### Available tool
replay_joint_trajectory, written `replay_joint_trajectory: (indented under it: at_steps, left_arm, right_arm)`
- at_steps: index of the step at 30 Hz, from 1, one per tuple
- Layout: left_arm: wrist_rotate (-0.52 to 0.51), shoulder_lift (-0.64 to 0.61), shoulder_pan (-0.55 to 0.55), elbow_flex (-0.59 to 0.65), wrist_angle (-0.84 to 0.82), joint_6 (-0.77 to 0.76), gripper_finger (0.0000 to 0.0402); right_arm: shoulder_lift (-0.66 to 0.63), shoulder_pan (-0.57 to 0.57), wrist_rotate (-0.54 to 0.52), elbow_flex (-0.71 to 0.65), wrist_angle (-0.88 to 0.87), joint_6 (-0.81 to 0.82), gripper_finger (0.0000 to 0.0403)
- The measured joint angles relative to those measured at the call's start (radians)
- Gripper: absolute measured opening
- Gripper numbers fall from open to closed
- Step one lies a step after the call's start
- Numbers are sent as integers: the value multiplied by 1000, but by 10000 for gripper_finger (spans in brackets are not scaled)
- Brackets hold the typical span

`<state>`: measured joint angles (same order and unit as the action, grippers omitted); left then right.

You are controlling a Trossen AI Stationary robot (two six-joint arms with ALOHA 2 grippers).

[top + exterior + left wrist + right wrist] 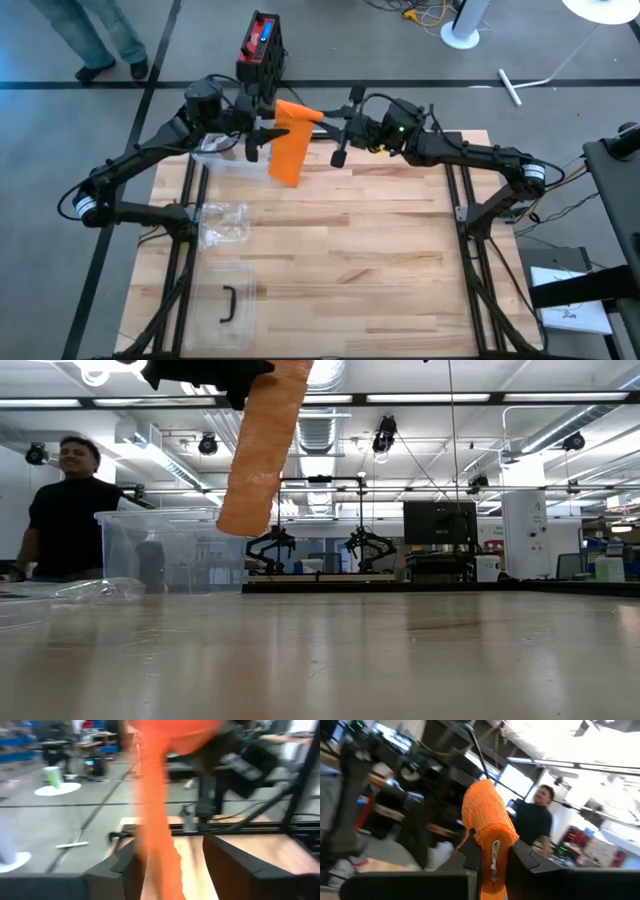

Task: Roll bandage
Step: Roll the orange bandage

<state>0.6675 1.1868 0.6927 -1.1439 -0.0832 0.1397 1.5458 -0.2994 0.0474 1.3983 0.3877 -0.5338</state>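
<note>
I have both arms raised over the far edge of the pale wooden table (340, 240), meeting near the middle. My right gripper (492, 851) has its fingers pressed together on the rolled end of the orange mesh bandage (290, 143); in the right wrist view the roll bulges just above the pinch. From there the loose tail hangs down as a flat strip, and in the low view its free end (250, 510) dangles above the tabletop, not touching it.

My left gripper (172, 865) sits just beside the strip. Its two dark fingers stand apart with the blurred orange band running between them, but I cannot tell whether either finger touches the cloth.

The low view cuts off both grippers at the top. A clear plastic bin (160, 550) stands at the far left of the table, a crumpled clear wrapper (222, 225) nearer, and a clear lid with a black handle (228, 303) nearest me. A person in a dark shirt (62, 510) stands behind the bin.
</note>
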Motion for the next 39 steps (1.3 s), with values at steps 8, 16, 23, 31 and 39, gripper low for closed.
replay_joint_trajectory:
  at_steps: [8, 16, 23, 31, 39]
  left_arm:
    - [-30, -37, 18, -20, -9, 44, 244]
    - [102, -17, 13, -92, -57, -99, 316]
    - [109, 2, -2, -105, -50, -176, 356]
    - [146, 2, -47, -105, -21, -278, 361]
    - [142, 20, -50, -117, -16, -448, 347]
  right_arm:
    - [-22, 7, 66, 0, -49, 6, 39]
    - [-21, 23, 66, 0, -49, -163, 39]
    - [-5, 36, 56, 6, -46, -250, 39]
    - [5, 35, 7, 6, -46, -406, 39]
    - [14, 40, -40, 7, -85, -553, 39]
